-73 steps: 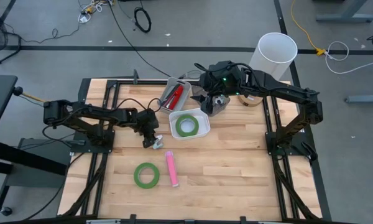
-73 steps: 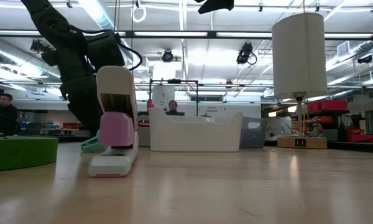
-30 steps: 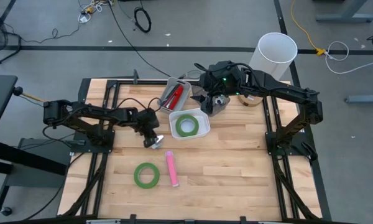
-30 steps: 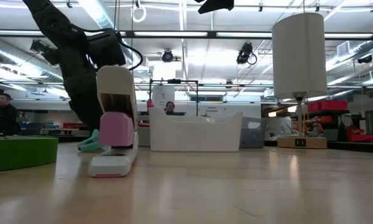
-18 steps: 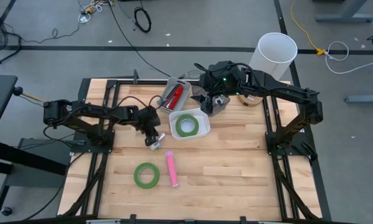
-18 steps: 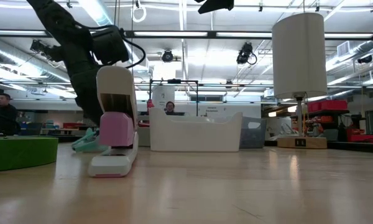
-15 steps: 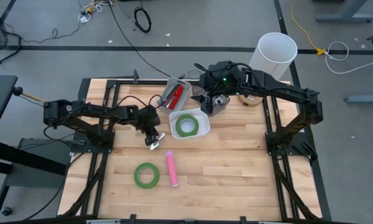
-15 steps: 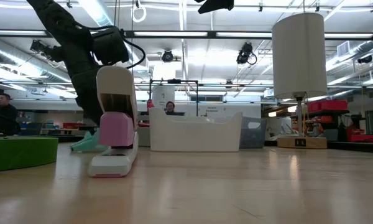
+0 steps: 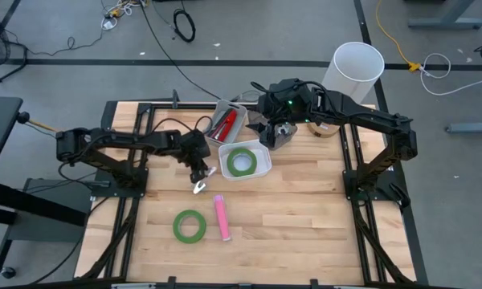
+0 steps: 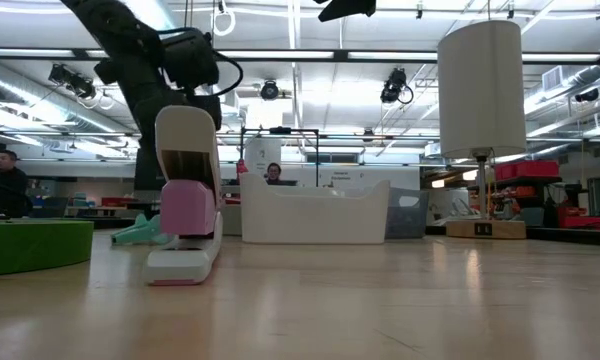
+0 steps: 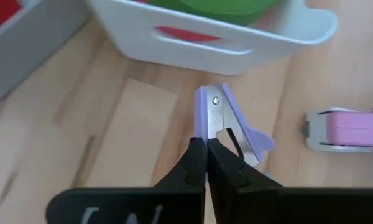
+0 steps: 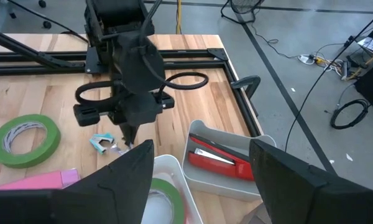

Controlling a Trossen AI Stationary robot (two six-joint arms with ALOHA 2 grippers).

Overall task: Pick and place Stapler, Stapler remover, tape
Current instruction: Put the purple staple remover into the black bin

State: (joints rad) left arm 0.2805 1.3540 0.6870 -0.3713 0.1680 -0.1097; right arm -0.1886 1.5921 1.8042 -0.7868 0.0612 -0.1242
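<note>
My left gripper (image 11: 205,152) is pinched shut on the staple remover (image 11: 227,127), which sits just past my fingertips at 12 o'clock. Its long axis runs along my fingers, hinge end toward the white bin (image 11: 248,46). My left arm is the nearer one; my right gripper (image 9: 277,132), spread, waits over the table's far edge.

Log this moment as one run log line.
left gripper: shut on lilac staple remover, beside white bin | right gripper: waiting over table's far edge | pink stapler: on table
</note>
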